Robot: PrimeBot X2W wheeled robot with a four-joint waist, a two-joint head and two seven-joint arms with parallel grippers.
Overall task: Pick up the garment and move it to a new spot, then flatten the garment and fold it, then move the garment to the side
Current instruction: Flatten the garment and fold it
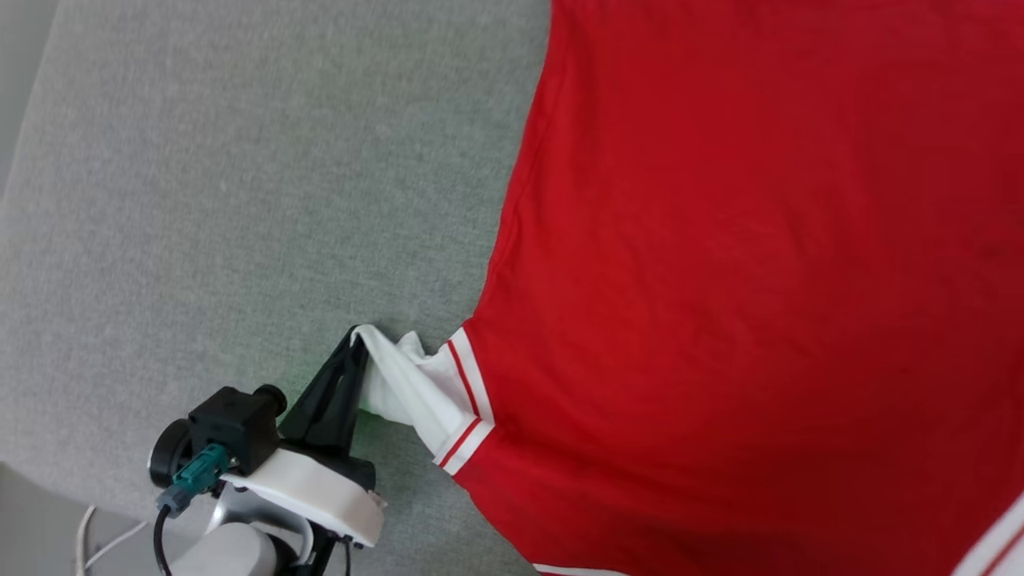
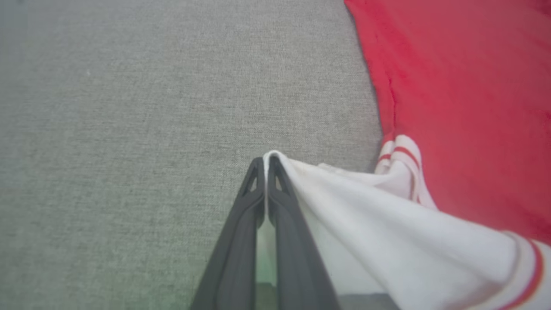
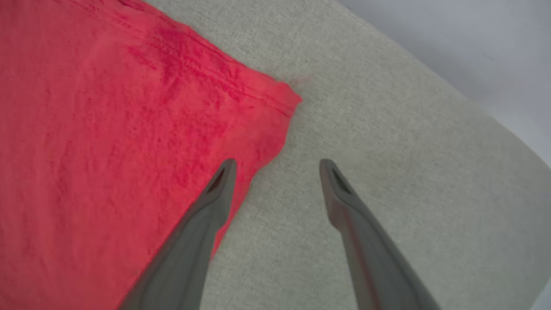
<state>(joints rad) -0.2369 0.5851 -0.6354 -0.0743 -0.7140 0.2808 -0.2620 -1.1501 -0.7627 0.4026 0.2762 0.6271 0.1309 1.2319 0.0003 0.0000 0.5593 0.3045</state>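
At lower left, my left gripper (image 1: 358,336) clamps the white sleeve (image 1: 408,384) of the red jersey (image 1: 760,280) spread across the frame's right on grey upholstery (image 1: 240,200), while my right gripper (image 3: 278,162) stands open at its edge.

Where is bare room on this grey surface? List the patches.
Bare grey surface lies left of the garment, beyond the left tool pinching its white sleeve. More past the garment's corner, under the open right tool. Crowded: around the pinched sleeve.
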